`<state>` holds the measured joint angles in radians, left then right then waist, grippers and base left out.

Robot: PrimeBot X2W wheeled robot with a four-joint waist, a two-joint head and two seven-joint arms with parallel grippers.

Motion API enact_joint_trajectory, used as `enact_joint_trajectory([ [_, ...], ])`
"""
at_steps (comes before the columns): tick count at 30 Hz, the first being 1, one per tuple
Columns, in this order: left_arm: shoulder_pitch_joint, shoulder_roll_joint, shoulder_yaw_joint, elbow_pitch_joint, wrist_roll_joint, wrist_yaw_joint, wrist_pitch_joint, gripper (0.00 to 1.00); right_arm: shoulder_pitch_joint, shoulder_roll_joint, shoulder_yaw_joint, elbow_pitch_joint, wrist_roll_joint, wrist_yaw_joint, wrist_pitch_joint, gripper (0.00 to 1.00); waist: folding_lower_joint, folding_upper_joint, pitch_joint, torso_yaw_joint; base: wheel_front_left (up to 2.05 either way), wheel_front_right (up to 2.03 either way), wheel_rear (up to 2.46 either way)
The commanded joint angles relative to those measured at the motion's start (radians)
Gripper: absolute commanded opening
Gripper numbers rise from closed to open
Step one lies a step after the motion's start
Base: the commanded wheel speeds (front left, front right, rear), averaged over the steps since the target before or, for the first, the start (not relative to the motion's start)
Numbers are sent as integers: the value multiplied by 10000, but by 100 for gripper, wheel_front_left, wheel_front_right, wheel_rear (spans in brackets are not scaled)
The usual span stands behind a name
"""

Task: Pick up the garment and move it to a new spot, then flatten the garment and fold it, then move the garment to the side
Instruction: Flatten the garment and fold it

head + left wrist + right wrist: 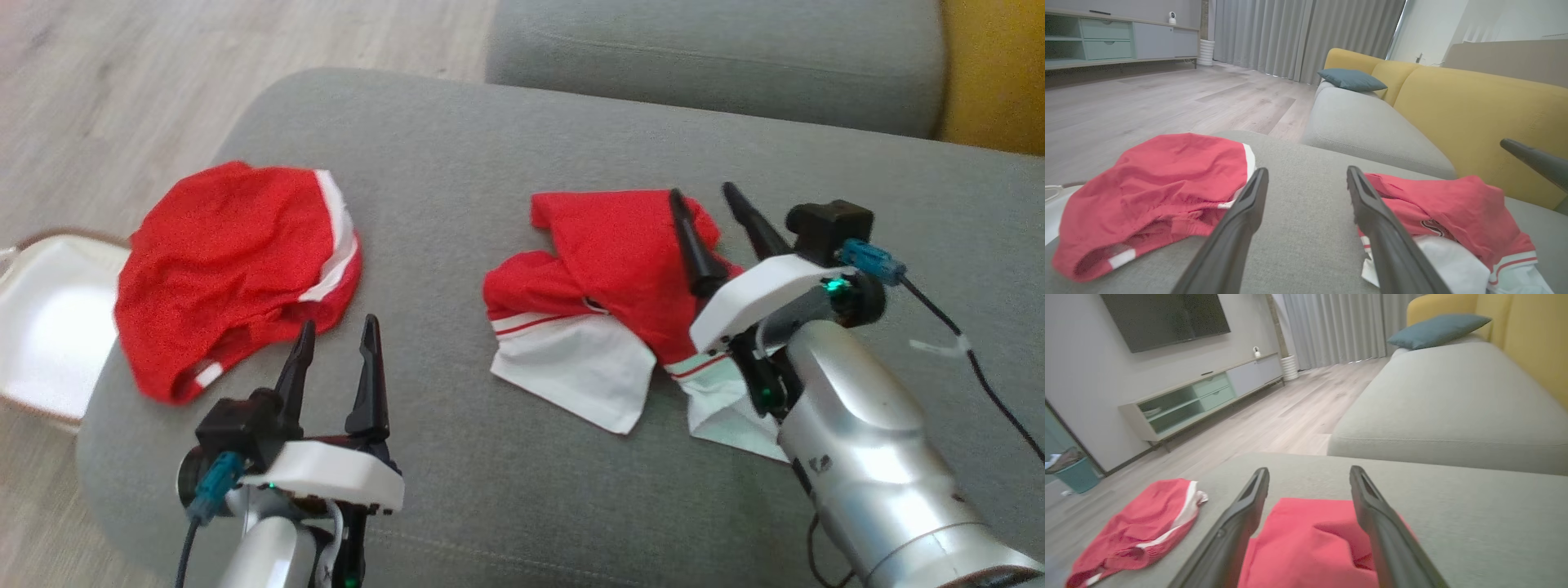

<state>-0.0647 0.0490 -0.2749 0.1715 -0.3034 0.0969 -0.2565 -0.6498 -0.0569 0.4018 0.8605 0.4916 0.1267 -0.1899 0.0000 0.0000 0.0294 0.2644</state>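
Note:
A crumpled red and white garment [612, 245] lies on the grey ottoman [490, 163], right of centre; it also shows as garment [1453, 204] and garment [1306, 539]. My right gripper [702, 193] is open just above its far right part, fingers [1237, 522] straddling the red cloth and holding nothing. A second red garment [229, 253] with white stripes lies bunched at the left edge. My left gripper [340, 322] is open over bare cushion between the two garments, empty, with its fingers [1241, 212] pointing at the gap.
A white container [49, 318] stands on the wooden floor by the ottoman's left edge. A grey sofa seat [718, 57] with a yellow back [1474, 110] lies beyond. A black cable [971, 359] trails from my right wrist. A TV cabinet [1200, 400] stands across the room.

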Motion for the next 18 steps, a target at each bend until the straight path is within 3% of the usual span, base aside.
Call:
enact_joint_trajectory([
  [1,-276,13,393,-461,-32,77,-53,100,-397,67,-252,-176,-582,40,-284,100,0,0,-158,-436,0,0,0],
  [7,-249,13,440,-709,-99,155,-53,100,297,67,-1106,-881,-1882,40,-614,100,0,0,-347,-964,0,0,0],
  [13,-125,13,436,-896,-155,225,-53,100,2282,67,-1910,-3199,-2860,40,-708,100,0,0,-490,-1473,0,0,0],
  [18,-54,13,361,-899,-176,196,-53,100,4001,67,-2283,-5052,-2970,40,-715,100,0,0,-456,-1765,0,0,0],
])
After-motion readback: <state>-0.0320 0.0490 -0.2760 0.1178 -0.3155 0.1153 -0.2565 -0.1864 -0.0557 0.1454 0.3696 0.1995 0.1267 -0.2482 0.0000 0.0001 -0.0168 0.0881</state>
